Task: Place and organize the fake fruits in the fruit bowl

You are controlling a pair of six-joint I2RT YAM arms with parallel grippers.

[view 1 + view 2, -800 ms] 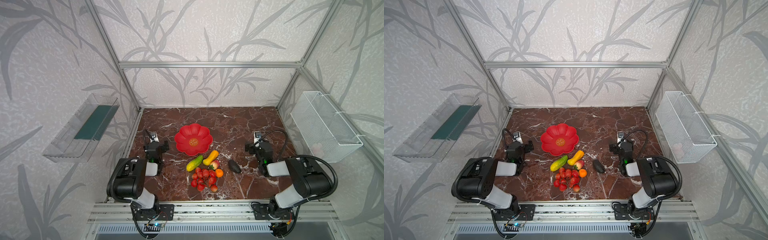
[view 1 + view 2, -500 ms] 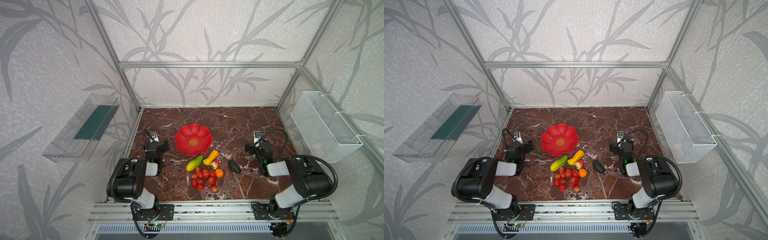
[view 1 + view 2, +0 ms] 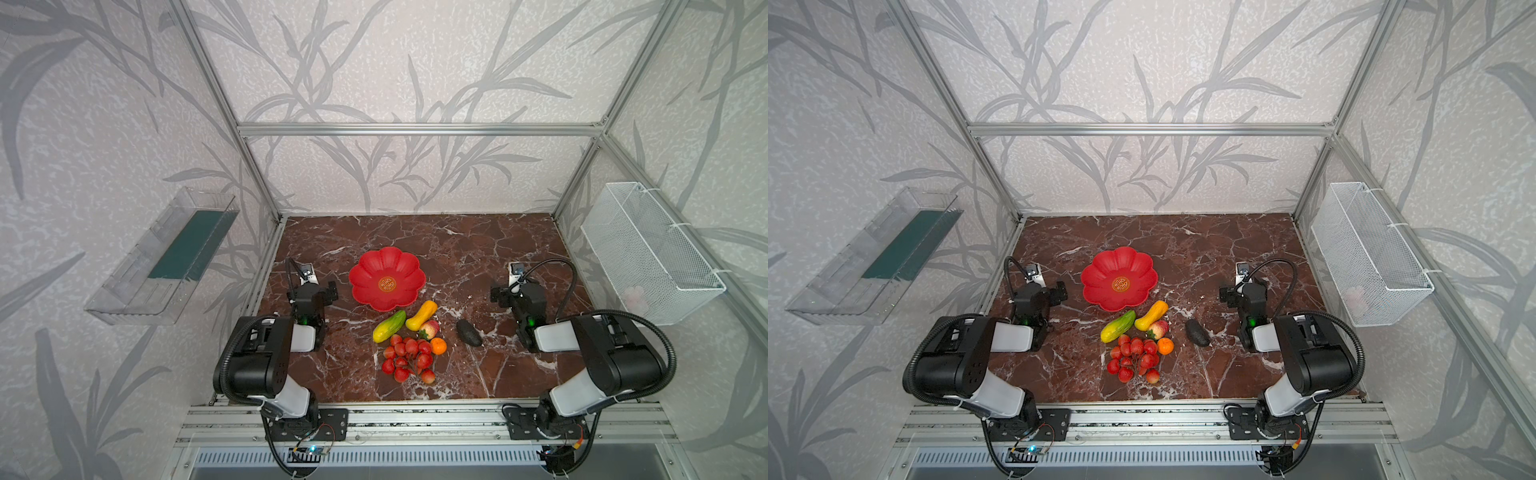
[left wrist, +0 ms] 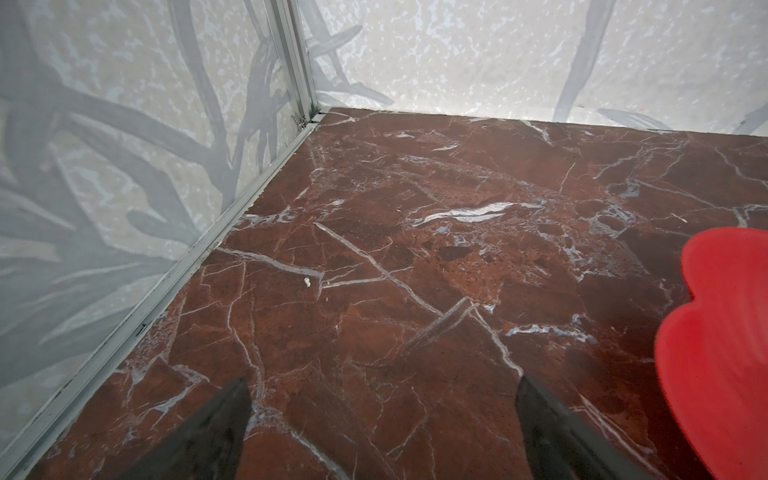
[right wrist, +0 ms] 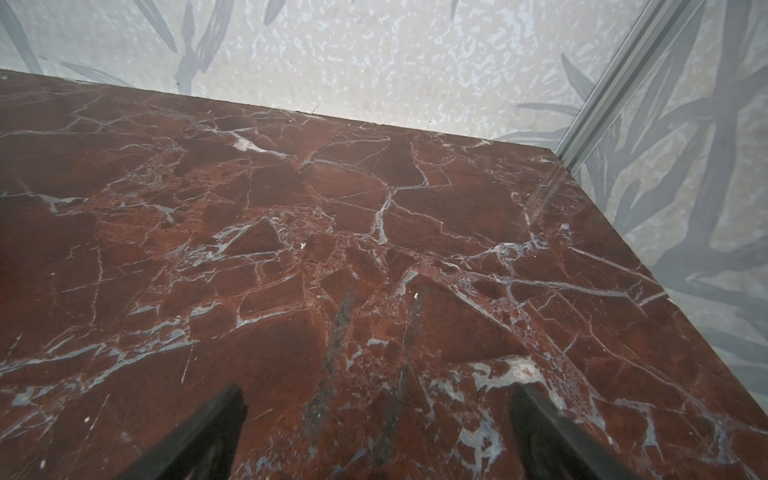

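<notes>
- My left jaws are wide open and hold nothing. They sit low over the desk [image 3: 457, 249], left of the bowl [image 3: 370, 274].
- My right jaws are wide open too, with nothing in them, over the desk's right side.
- The red bowl sits mid-desk.
- The cucumber [image 3: 389, 326] and gourd [image 3: 421, 315] lie on the desk just beside its near rim.
- The apple [image 3: 430, 329], orange [image 3: 438, 345] and berries [image 3: 407, 358] lie close together in front of those.
- The avocado [image 3: 469, 332] lies alone, nearer my right jaws.
</notes>
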